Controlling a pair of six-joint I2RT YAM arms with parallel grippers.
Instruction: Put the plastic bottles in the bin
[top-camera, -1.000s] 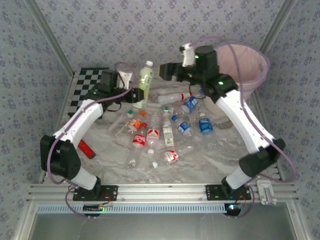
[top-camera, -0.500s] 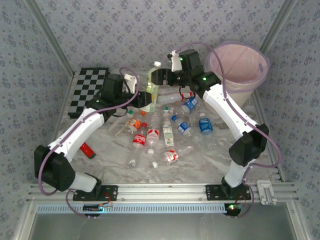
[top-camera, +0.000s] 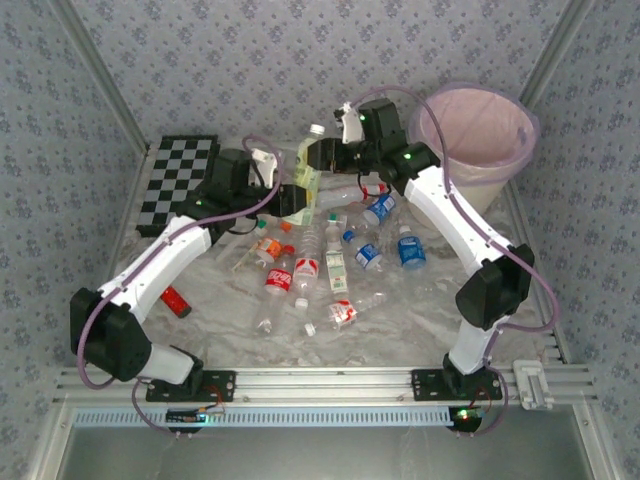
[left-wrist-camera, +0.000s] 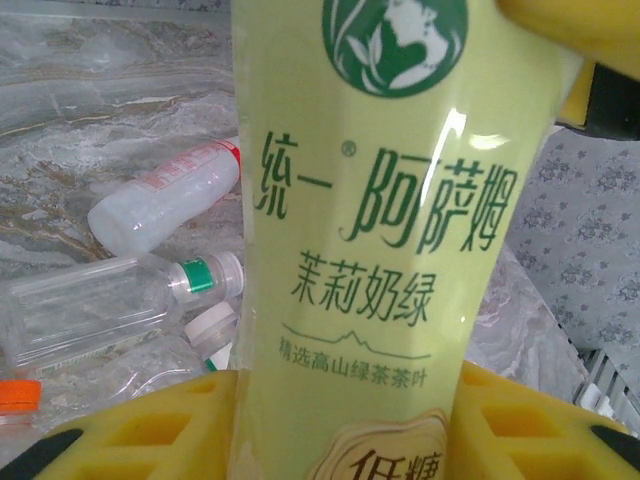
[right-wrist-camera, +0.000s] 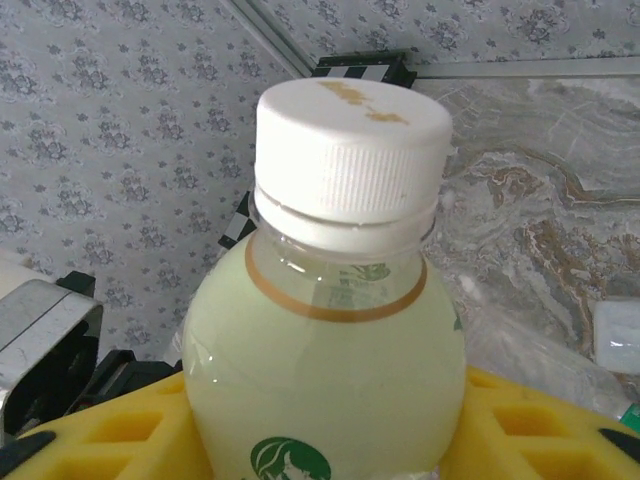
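Note:
A pale green tea bottle with a white cap hangs tilted above the back of the table, between both arms. My left gripper holds its lower body; in the left wrist view the yellow pads press the label from both sides. From the right, my right gripper is closing on the bottle's shoulder, just under the cap. Several more plastic bottles lie on the table below. At the back right stands the bin, pink-lined.
A chequered board lies at the back left, and a small red object sits near the left arm. Loose bottles lie scattered between the arms. Metal frame posts and patterned walls close in the sides.
My right arm swung left from beside the bin to the green bottle and is closing its jaws on the shoulder. My left arm carried the bottle slightly right, toward it.

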